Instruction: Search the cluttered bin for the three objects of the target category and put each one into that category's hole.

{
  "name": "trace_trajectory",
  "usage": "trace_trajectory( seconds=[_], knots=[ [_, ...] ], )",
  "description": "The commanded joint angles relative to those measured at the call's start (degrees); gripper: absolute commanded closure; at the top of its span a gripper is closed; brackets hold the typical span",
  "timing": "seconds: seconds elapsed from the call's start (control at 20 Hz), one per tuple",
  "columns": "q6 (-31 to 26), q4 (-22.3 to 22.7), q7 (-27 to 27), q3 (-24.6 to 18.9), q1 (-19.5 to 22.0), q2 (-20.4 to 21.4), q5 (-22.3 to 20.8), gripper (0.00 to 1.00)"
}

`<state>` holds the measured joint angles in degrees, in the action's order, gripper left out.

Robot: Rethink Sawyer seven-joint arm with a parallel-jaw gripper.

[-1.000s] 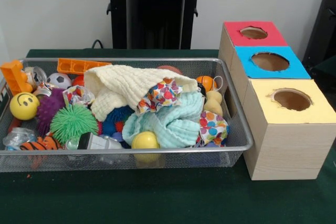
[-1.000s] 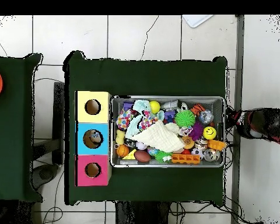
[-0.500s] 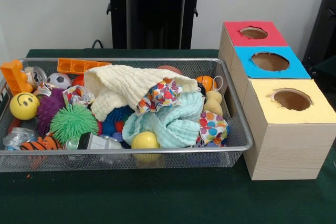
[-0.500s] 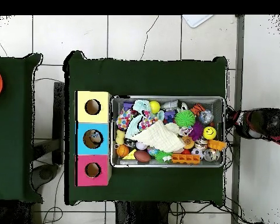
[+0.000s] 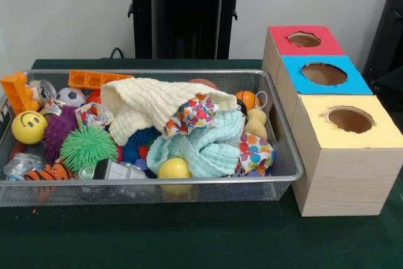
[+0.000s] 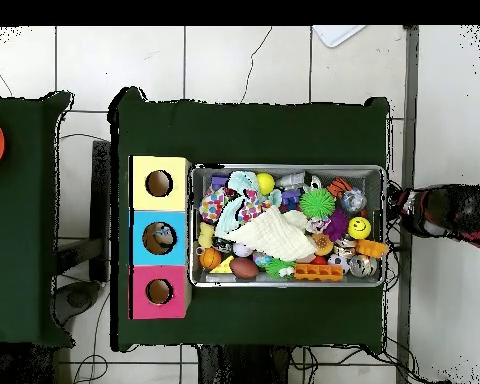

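My hand is out of sight in the front view but shows beside the bin in the overhead view. The wire-mesh bin [image 5: 277, 127] sits on the green worktop [image 5: 189, 237], full of toys and cloths, touching the row of red [image 5: 305, 40], blue [image 5: 324, 74] and yellow boxes [image 5: 350, 121].

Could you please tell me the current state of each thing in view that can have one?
Wire-mesh bin: full, cluttered.
Cream cloth: crumpled on top of the pile.
Light-blue cloth: bunched up.
Blue box: something inside its hole.
Red box: hole unblocked.
Yellow box: hole unblocked.
Gripper: beside the bin, in view only from overhead.
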<state>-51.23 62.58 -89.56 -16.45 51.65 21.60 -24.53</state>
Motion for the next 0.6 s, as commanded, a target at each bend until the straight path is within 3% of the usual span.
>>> trace_trajectory(
  seconds=[0.05, 0.6],
  knots=[
    [-0.20, 4.50, 2.16, -0.53, -2.26, -1.30, -1.14, 0.00],
    [1.72, 7.32, -2.56, 1.12, -3.49, -0.54, -0.34, 0.00]
  ],
)
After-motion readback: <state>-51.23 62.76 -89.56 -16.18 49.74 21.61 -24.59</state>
